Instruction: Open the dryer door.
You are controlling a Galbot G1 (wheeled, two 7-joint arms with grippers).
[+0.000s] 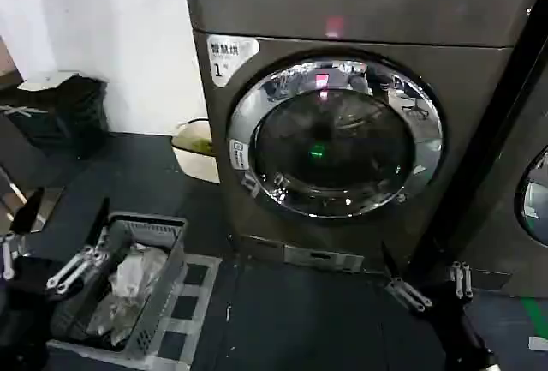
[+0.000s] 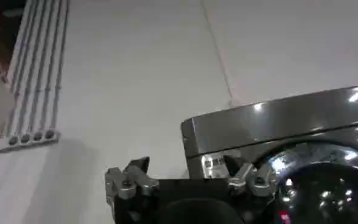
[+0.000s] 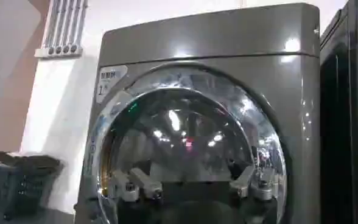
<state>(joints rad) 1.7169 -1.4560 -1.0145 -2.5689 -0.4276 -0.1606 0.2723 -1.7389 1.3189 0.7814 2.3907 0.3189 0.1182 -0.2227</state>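
The dryer (image 1: pixel 360 122) stands on the dark floor (image 1: pixel 291 320) at about 12 o'clock from the robot, filling the upper middle of the head view, with a white "1" sticker (image 1: pixel 229 54) at its upper left corner and a small red light (image 1: pixel 334 26) on its top panel. The dryer door (image 1: pixel 336 137), a chrome ring around dark glass, sits flush against the front, closed. The right gripper (image 1: pixel 425 285) hangs low at about 5 o'clock from the door, near the machine's base and apart from it, fingers spread wide with nothing between them. The left gripper (image 1: pixel 58 247) waits at about 8 o'clock, well apart from the dryer, above a grey basket (image 1: pixel 158 277) holding crumpled plastic, its fingers also spread and empty. A neighbouring machine (image 1: pixel 527 182) stands at 3 o'clock.
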